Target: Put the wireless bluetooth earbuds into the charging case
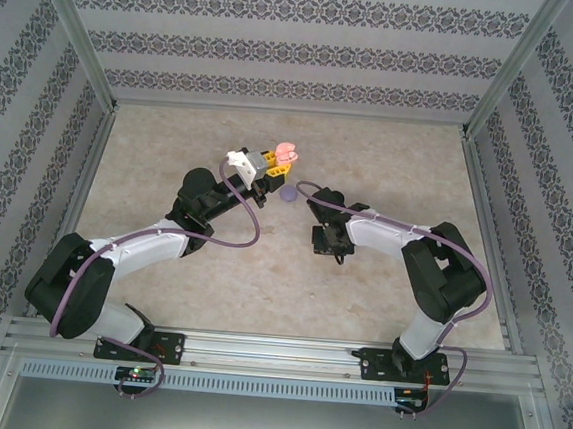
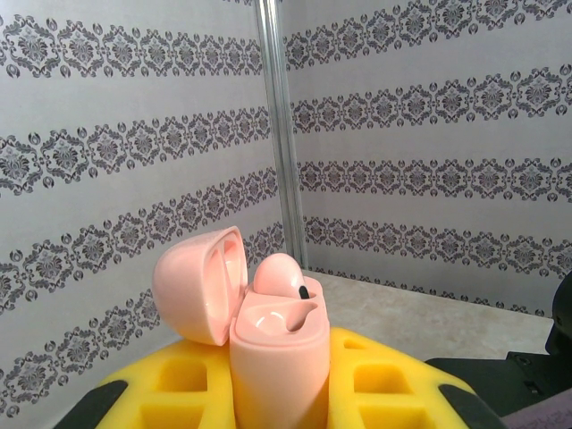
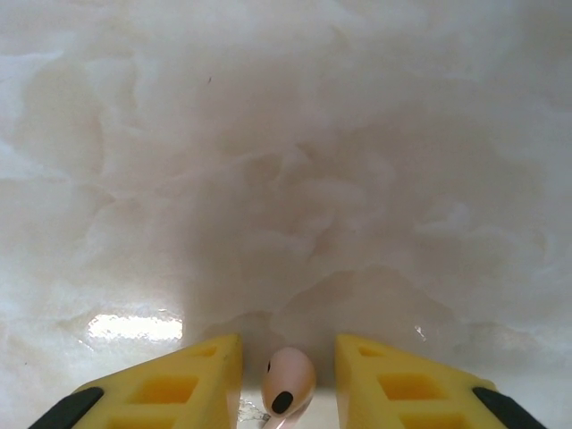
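Earbud in parted right end effector; left end effector gripping case; purple object

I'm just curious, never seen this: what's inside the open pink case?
One pale pink earbud sits in the pink case, its rounded head showing. The hollow beside it looks empty. Its stem is hidden by the case wall.

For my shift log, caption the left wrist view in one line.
Left gripper holds the open pink charging case upright, lid tipped left, one pink earbud seated inside.
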`<state>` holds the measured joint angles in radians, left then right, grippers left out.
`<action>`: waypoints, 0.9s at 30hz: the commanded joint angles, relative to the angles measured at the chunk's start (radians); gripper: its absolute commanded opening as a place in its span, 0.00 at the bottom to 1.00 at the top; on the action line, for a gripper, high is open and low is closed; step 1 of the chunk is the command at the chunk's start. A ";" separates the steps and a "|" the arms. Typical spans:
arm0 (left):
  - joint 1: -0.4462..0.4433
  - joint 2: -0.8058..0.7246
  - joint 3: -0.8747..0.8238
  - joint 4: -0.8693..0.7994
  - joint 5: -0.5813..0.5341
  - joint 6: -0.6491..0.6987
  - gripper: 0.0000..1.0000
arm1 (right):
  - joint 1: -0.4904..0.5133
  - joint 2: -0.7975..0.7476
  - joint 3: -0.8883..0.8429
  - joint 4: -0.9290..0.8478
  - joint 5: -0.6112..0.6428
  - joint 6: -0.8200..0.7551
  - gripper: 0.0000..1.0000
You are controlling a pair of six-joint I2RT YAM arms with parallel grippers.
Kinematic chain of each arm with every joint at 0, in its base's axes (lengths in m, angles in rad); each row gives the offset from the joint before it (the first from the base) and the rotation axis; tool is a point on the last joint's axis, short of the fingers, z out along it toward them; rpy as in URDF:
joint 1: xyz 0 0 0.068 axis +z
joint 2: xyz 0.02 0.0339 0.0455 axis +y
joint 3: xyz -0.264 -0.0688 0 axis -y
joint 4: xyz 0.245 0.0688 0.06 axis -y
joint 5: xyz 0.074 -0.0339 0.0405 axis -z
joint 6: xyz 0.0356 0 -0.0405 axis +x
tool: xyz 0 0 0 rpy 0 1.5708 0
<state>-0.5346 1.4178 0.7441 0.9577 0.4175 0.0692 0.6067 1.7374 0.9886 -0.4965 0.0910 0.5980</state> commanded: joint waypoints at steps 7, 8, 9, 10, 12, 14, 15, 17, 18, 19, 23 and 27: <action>0.010 -0.028 -0.006 0.056 0.014 -0.017 0.00 | 0.021 0.019 0.001 0.001 0.007 0.011 0.23; 0.010 -0.027 -0.007 0.057 0.015 -0.017 0.00 | 0.020 0.016 -0.001 0.001 0.008 0.011 0.22; 0.009 -0.027 -0.007 0.057 0.013 -0.017 0.00 | 0.020 0.012 -0.002 0.001 0.010 0.011 0.21; 0.010 -0.028 -0.006 0.057 0.013 -0.018 0.00 | 0.020 0.007 -0.004 0.001 0.009 0.011 0.20; 0.010 -0.027 -0.006 0.056 0.012 -0.019 0.00 | 0.020 -0.008 -0.004 -0.003 0.014 0.013 0.17; 0.010 -0.028 -0.007 0.057 0.013 -0.019 0.00 | 0.020 -0.032 -0.002 -0.008 0.021 0.015 0.17; 0.010 -0.029 -0.009 0.057 0.012 -0.019 0.00 | 0.021 -0.044 0.001 -0.013 0.026 0.015 0.17; 0.010 -0.031 -0.009 0.056 0.013 -0.019 0.00 | 0.019 -0.081 0.011 -0.028 0.039 0.010 0.17; 0.010 -0.033 -0.008 0.056 0.013 -0.018 0.00 | 0.016 -0.101 0.017 -0.035 0.047 0.008 0.17; 0.010 -0.034 -0.011 0.055 0.014 -0.017 0.00 | 0.013 -0.126 0.024 -0.044 0.054 0.004 0.17; 0.010 -0.040 -0.011 0.051 0.015 -0.012 0.00 | -0.005 -0.224 0.064 -0.080 0.071 -0.019 0.16; 0.009 -0.042 -0.012 0.042 0.016 -0.006 0.00 | -0.024 -0.315 0.141 -0.125 0.085 -0.060 0.16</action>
<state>-0.5346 1.4105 0.7403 0.9577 0.4175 0.0666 0.5983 1.4860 1.0660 -0.5705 0.1337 0.5785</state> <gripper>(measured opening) 0.196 0.167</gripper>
